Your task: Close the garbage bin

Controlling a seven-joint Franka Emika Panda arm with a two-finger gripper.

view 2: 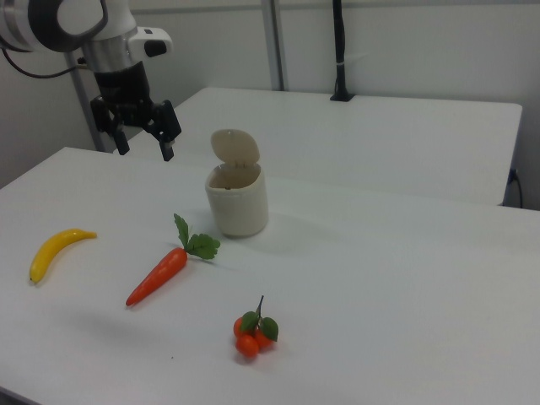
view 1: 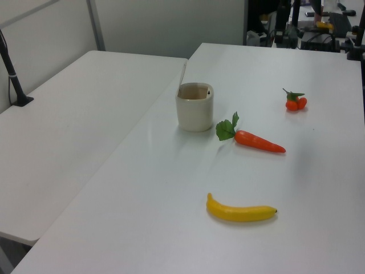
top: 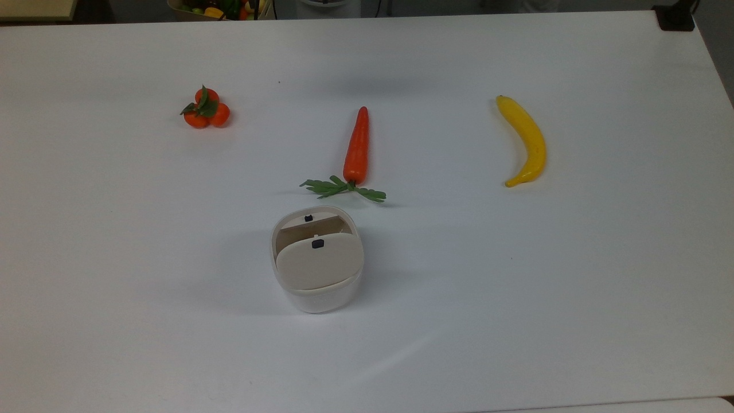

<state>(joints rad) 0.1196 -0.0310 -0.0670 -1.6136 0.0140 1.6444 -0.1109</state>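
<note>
A white counter (top: 573, 275) is filling most of the top view. In the left view a second white table (view 1: 68, 142) is butting against it at the left, below a grey wall (view 1: 165, 25). A black post (view 2: 339, 51) is standing at the right view's top centre.

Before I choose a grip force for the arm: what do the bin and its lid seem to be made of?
The garbage bin looks like smooth white moulded plastic with a soft sheen on its rounded wall. Its lid, raised upright, is thin and beige, probably matte plastic, with a small black latch.
</note>
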